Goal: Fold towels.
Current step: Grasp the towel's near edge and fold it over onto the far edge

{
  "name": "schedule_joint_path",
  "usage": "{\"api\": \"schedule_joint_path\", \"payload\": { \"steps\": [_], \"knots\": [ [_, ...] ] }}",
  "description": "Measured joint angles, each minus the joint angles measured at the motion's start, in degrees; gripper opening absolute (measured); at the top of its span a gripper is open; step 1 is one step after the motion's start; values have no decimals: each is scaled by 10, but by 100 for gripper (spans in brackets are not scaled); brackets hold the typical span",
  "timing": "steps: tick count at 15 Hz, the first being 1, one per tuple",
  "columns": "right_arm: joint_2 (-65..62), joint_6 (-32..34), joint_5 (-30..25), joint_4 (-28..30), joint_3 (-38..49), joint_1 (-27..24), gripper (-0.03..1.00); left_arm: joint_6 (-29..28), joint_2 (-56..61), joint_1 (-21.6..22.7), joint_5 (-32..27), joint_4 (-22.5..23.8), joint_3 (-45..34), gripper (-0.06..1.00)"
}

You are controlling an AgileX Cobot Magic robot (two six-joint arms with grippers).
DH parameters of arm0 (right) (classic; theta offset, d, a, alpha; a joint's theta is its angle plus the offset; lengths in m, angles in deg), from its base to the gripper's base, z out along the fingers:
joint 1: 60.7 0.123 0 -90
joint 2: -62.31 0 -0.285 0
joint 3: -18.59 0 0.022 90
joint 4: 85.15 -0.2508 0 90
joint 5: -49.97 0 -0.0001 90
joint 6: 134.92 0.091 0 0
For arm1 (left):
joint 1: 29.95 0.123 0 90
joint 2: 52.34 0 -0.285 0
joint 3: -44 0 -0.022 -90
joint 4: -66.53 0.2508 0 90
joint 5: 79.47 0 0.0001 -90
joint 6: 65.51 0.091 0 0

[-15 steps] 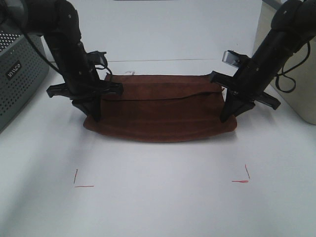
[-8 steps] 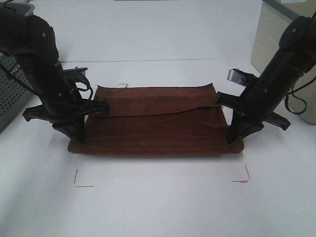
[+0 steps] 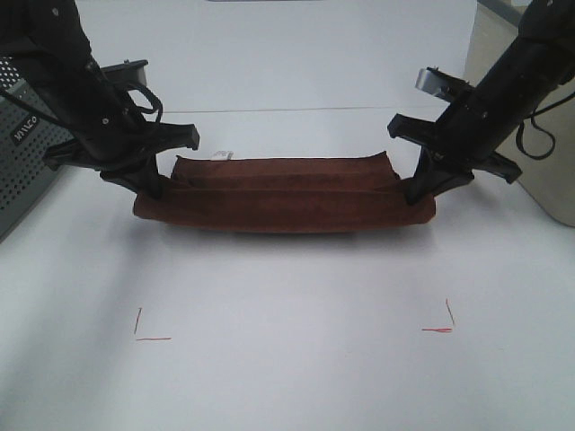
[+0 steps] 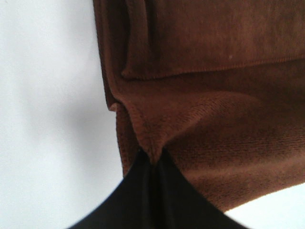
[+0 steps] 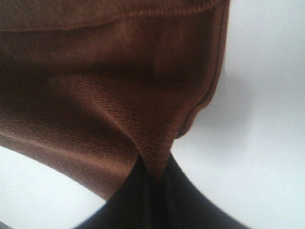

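Observation:
The dark reddish-brown towel (image 3: 287,199) lies across the middle of the white table, folded lengthwise into a narrow band. A small pale tag (image 3: 223,154) shows at its far left corner. My left gripper (image 3: 151,190) is shut on the towel's left front corner and holds it lifted; the left wrist view shows the cloth (image 4: 200,95) pinched between the black fingers (image 4: 152,191). My right gripper (image 3: 415,196) is shut on the right front corner, with the cloth (image 5: 105,86) pinched in the right wrist view. The front edge hangs raised between both grippers.
A grey perforated box (image 3: 22,153) stands at the left edge, close to my left arm. A beige container (image 3: 539,135) stands at the right edge behind my right arm. Red corner marks (image 3: 148,334) (image 3: 440,325) lie on the table in front of the towel.
Both grippers have lifted the towel's front edge and carried it back toward the far edge. The spread towel has narrowed into a thinner band.

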Motion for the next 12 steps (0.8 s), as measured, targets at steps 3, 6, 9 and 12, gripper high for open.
{"api": "schedule_joint_path", "payload": {
  "steps": [3,6,9,12],
  "knots": [
    [34,0,-1,-9,-93,0,0,-10,-9,44,10,-8,47,0],
    [88,2,-5,-7,-172,0,0,-2,-66,48,30,-13,106,0],
    [135,2,5,-5,-215,0,0,3,-134,48,34,-10,173,1],
    [160,2,38,-4,-218,0,9,8,-189,48,34,-8,229,18]
  ]
}}
